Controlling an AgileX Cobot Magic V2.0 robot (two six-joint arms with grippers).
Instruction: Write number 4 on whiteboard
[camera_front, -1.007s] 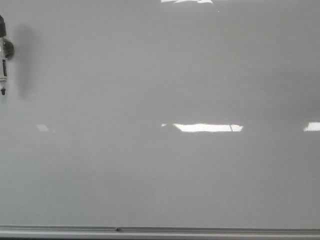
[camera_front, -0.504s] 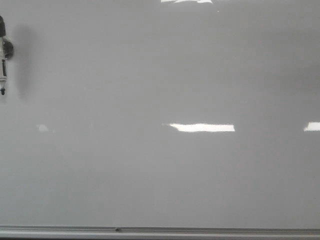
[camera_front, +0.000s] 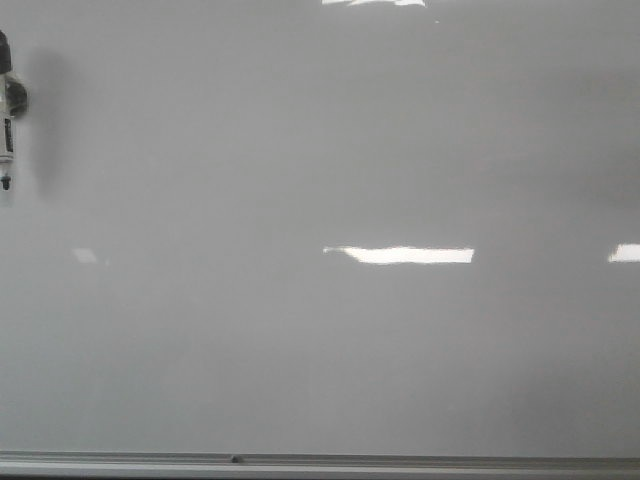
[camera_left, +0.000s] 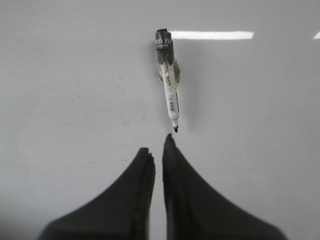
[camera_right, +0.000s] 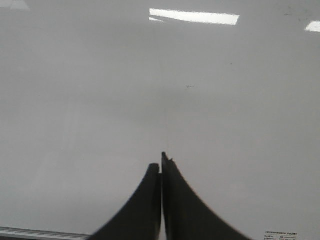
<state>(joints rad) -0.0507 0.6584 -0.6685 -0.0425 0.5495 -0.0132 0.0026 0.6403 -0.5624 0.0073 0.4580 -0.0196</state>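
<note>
The whiteboard (camera_front: 330, 150) fills the front view, glossy and pale grey. No number 4 shows on it in any view. A white-barrelled marker (camera_front: 7, 130) with a black end lies at the board's far left edge. It also shows in the left wrist view (camera_left: 170, 85), its dark tip pointing at my fingers. My left gripper (camera_left: 157, 145) is just short of that tip, its jaws a narrow gap apart with nothing between them. My right gripper (camera_right: 160, 162) is shut and empty over bare board. Neither gripper shows in the front view.
The silver frame edge (camera_front: 400, 463) runs along the board's near side and also shows in the right wrist view (camera_right: 30, 232). Bright light reflections (camera_front: 400, 255) lie across the board. A small printed label (camera_right: 280, 234) sits near the frame.
The marker has not moved. Only the bright reflection in the middle of the board has changed shape slightly.
</note>
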